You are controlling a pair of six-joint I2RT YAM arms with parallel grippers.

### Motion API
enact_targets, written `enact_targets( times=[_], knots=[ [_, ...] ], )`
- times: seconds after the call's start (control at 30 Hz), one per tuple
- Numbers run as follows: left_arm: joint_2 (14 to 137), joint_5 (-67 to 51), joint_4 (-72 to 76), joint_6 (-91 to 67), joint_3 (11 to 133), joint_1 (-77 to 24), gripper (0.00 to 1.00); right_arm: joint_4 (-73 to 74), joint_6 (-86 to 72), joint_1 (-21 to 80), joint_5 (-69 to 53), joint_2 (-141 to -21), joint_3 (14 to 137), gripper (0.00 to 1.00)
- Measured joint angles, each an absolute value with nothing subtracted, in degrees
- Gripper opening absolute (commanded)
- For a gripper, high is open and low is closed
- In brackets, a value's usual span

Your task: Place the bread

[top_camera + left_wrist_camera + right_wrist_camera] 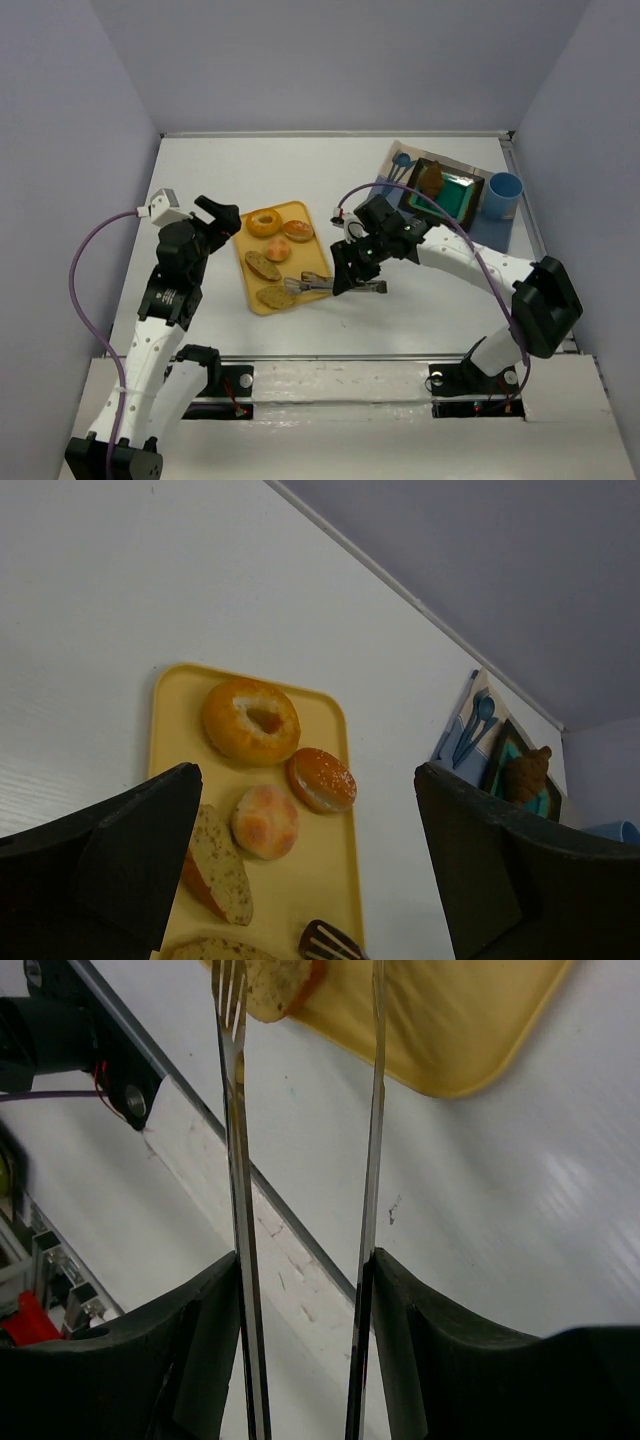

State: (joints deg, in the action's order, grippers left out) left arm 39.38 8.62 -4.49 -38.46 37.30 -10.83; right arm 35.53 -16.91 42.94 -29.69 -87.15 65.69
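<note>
A yellow tray [303,262] holds a bagel [265,222], a glazed bun [298,230], a round roll [277,248] and two seeded slices [263,265]. My right gripper [352,272] is shut on metal tongs [315,285]. The tong arms are apart, with their tips at the tray's near edge beside the front slice [276,296]. In the right wrist view the tongs [232,1110] reach that slice [280,985], and the gripper [305,1270] clamps their handles. My left gripper [222,215] is open and empty above the tray's left side. Its view shows the bagel [250,720], bun [322,779] and roll [265,821].
At the back right a blue mat carries a dark green dish [455,195] with a brown croissant [430,178], blue cutlery [402,165] and a blue cup [503,195]. The table's metal front rail [300,1230] runs nearer to me than the tongs.
</note>
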Motion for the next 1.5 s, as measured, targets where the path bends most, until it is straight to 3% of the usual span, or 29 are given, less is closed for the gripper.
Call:
enact_targets(
  times=[0.23, 0.7, 1.0, 1.3, 1.5],
  knots=[
    [39.0, 9.3, -4.5, -38.7, 37.3, -10.9, 0.99, 35.4, -17.8, 44.8, -34.2, -92.3, 65.7, 0.57],
    [38.3, 11.4, -4.6, -38.9, 37.3, -10.9, 0.99, 34.9, -19.2, 44.8, -38.9, -95.0, 66.2, 0.20],
    [38.1, 11.8, -4.6, -38.9, 37.2, -10.9, 0.99, 35.9, -20.1, 43.1, -30.1, -93.4, 70.3, 0.15],
    [38.1, 12.1, -4.7, -39.0, 37.2, -10.9, 0.99, 35.9, -22.0, 17.0, -7.6, -75.2, 70.5, 0.15],
    [38.6, 12.6, -4.7, -38.9, 37.2, -10.9, 0.99, 36.1, -23.1, 8.0, 4.8, -73.6, 68.7, 0.16]
  ],
)
